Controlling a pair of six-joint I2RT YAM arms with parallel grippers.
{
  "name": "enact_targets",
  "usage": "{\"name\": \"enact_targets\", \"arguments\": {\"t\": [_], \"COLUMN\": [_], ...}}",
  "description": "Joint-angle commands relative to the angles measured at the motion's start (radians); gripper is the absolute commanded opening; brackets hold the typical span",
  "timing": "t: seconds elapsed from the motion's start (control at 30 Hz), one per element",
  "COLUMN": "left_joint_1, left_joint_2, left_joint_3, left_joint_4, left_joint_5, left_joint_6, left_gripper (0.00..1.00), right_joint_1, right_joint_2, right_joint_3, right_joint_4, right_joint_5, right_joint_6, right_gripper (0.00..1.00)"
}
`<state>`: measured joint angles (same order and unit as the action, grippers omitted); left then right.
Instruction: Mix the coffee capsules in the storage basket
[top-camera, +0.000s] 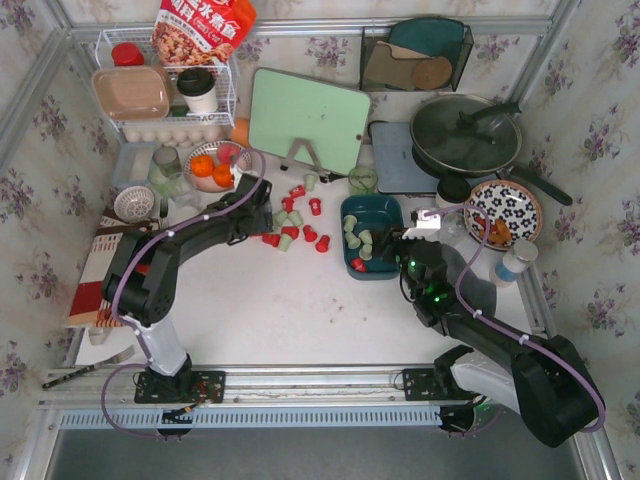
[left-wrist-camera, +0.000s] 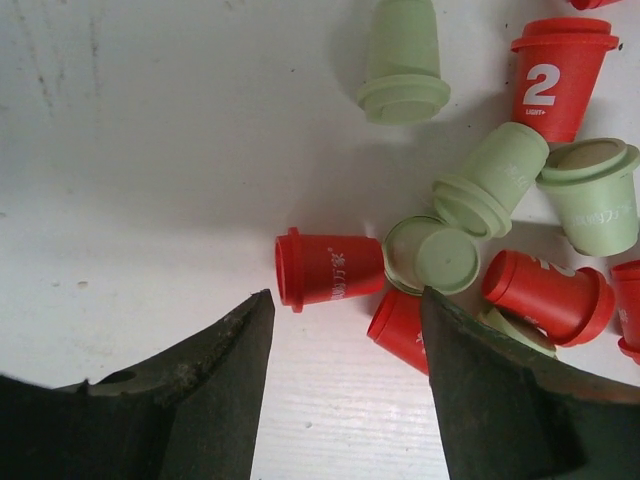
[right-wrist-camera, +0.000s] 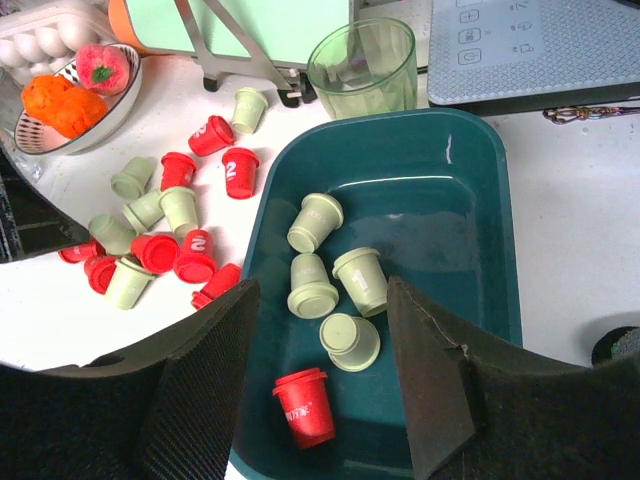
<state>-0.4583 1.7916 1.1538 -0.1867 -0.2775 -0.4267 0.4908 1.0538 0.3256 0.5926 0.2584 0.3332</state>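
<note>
My right fingers (right-wrist-camera: 200, 370) stand apart, empty, over the teal basket (right-wrist-camera: 480, 200), which holds four pale green capsules (right-wrist-camera: 315, 220) and one red capsule (right-wrist-camera: 303, 405). My left fingers (left-wrist-camera: 210, 380) are spread too, gripping nothing, low over the loose capsules (left-wrist-camera: 330, 268) on the table (left-wrist-camera: 150, 150)

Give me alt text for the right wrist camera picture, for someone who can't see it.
A dark teal storage basket holds four pale green coffee capsules and one red capsule, seen from above and framed by the open right claw. More red and green capsules lie scattered outside it at left, and a green glass cup stands behind it.
</note>
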Motion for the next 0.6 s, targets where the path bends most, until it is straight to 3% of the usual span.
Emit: {"name": "enact_targets", "arguments": {"t": [0.0,0.43,0.57], "left_joint_1": [0.01,0.023,0.023], "left_joint_2": [0.036,0.112,0.094], "left_joint_3": [0.025,0.073,0.059], "left_joint_4": [-0.016,-0.034,-0.04], "left_joint_5": [0.02,0.025,0.012], "left_joint_6": [0.007,0.018,0.013], "left_gripper": [0.63,0.56,0.45], "right_joint_1": [0.0,0.001,0.0], "right_joint_2": [0.003,0.004,0.003], "right_joint_3": [0.01,0.01,0.009], "right_joint_4": [0.03,0.03,0.03], "right_joint_5": [-0.001,-0.001,-0.002], "right_joint_6": [-0.004,-0.004,-0.003], "right_gripper": [0.62,0.62,0.62]}}
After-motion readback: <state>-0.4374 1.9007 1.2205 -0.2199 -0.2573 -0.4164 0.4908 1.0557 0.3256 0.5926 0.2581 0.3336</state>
